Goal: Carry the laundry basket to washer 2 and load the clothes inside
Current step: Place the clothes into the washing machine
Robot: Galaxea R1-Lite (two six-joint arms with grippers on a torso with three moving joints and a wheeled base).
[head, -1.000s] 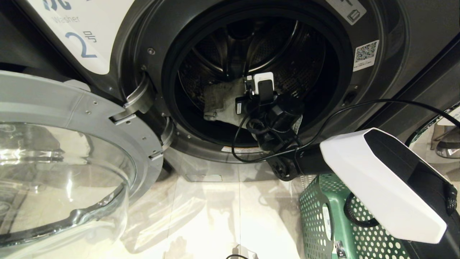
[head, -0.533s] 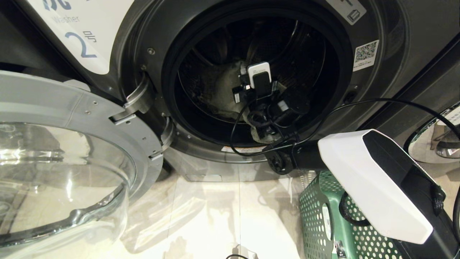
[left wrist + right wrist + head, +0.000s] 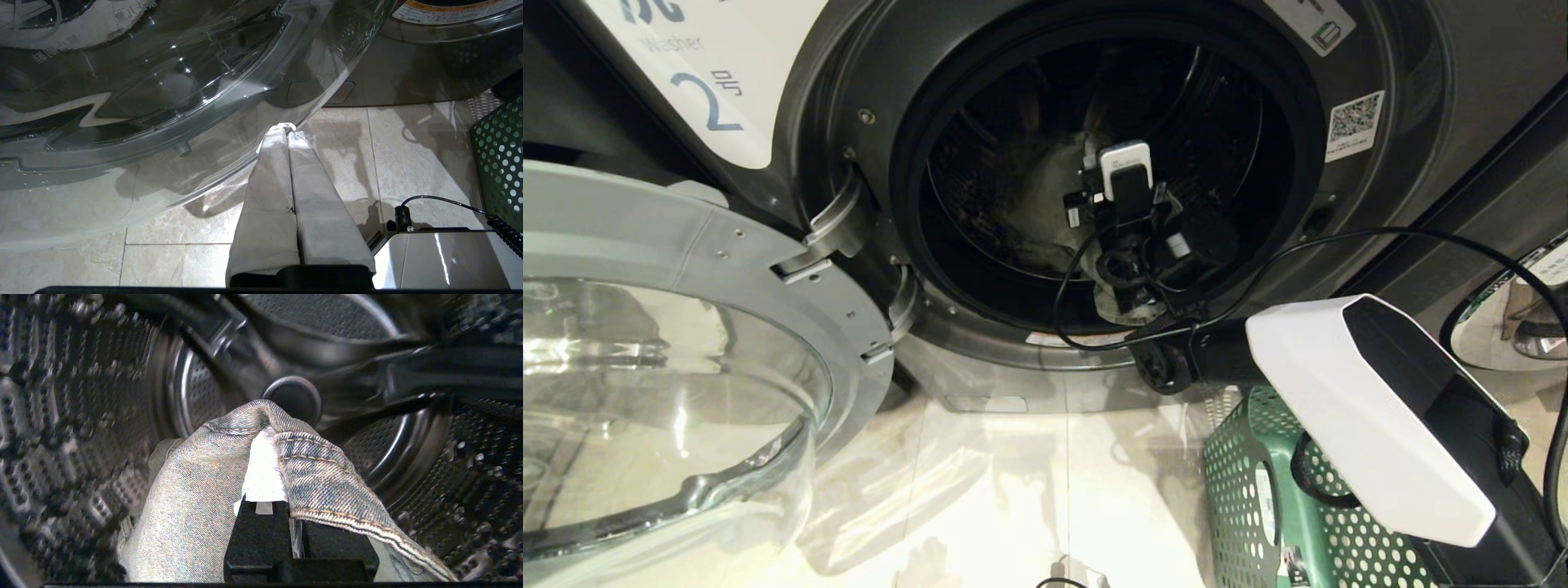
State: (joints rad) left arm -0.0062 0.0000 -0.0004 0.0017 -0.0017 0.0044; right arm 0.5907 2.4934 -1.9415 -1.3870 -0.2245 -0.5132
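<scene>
Right end effector (image 3: 267, 457) clenches denim garment (image 3: 192, 490) inside washer 2's drum (image 3: 980, 180), above tiled floor (image 3: 1013, 490).

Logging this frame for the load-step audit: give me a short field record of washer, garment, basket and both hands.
washer: dark grey front-loader marked 2, clear round door swung open
garment: faded blue denim piece, inside the perforated steel drum
right hand: inside the drum, shut on the denim piece
left hand: shut, empty, low beside the door glass
basket: green perforated plastic laundry basket, on the tiled floor right of the washer
</scene>
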